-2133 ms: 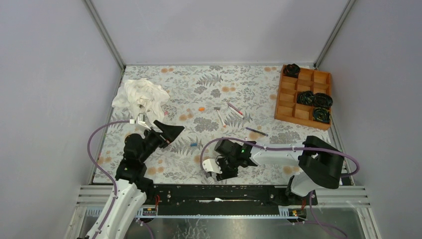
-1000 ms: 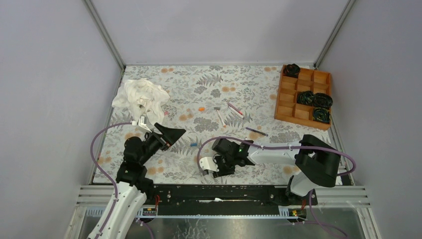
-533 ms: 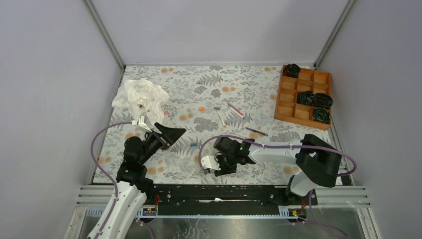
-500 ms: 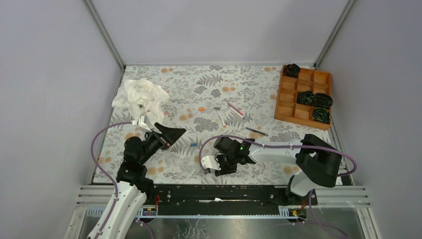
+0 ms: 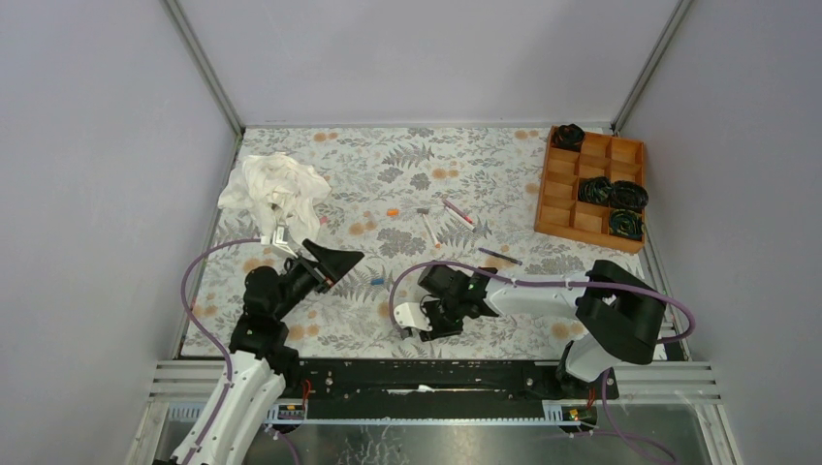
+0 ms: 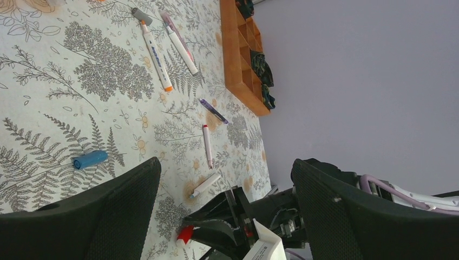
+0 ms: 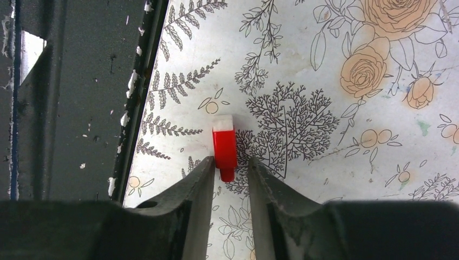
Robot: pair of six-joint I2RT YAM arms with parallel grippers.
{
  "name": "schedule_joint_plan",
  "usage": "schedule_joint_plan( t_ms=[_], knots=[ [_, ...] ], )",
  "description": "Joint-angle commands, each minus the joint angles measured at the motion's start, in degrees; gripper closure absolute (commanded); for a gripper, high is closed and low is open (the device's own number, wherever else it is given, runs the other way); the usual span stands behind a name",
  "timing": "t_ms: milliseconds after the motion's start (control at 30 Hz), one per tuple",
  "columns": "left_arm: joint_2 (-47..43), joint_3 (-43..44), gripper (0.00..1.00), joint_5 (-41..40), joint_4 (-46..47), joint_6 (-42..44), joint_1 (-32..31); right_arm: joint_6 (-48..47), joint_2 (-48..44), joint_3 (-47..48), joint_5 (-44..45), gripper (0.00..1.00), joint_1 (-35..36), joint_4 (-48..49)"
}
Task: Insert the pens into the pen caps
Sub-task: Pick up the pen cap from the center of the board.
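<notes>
Red cap (image 7: 224, 149): lying flat on the tablecloth (image 7: 335, 179) beside the near rail (image 7: 70, 108). Right gripper (image 7: 231, 162) now straddling it, narrower than a second ago, not yet clamped. Pickup probably imminent. Left gripper (image 6: 224, 162) wide, empty, unchanged.

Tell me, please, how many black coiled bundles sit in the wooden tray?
4 in the wooden tray: far-left corner bundle, two middle bundles, near-right bundle. None seems hidden.
</notes>
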Motion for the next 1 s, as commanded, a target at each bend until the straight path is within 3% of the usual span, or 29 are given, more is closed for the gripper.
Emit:
schedule_joint_plan(
  t_ms=[0, 300, 433, 667, 967],
  knots=[
    [0.1, -0.8, 0.06, 1.0, 4.1, -0.8, -0.4, 0.2, 3.0, -0.4, -1.0, 0.67, -0.2, -6.0],
    [-0.1, -1.0, 0.06, 1.6, 4.8, -1.2, -0.4, 2.5, 4.4, 1.5, -0.7, 0.89, -0.1, -6.1],
    [-0.4, -2.4, 0.06, 2.2, 7.4, -2.5, -0.4, 2.9, 3.1, 2.4, -2.2, 0.94, -1.4, -7.1],
    [4.0, -9.4, 0.07, 1.1, 30.2, -11.3, -2.3, 6.9, -4.2, 4.5, -14.8, 0.96, -11.1, -8.6],
    [19.3, -7.4, 0.1, -19.7, 51.3, -4.1, -22.0, 22.8, -10.5, 8.7, -30.6, 0.96, -26.5, -3.5]
  ],
)
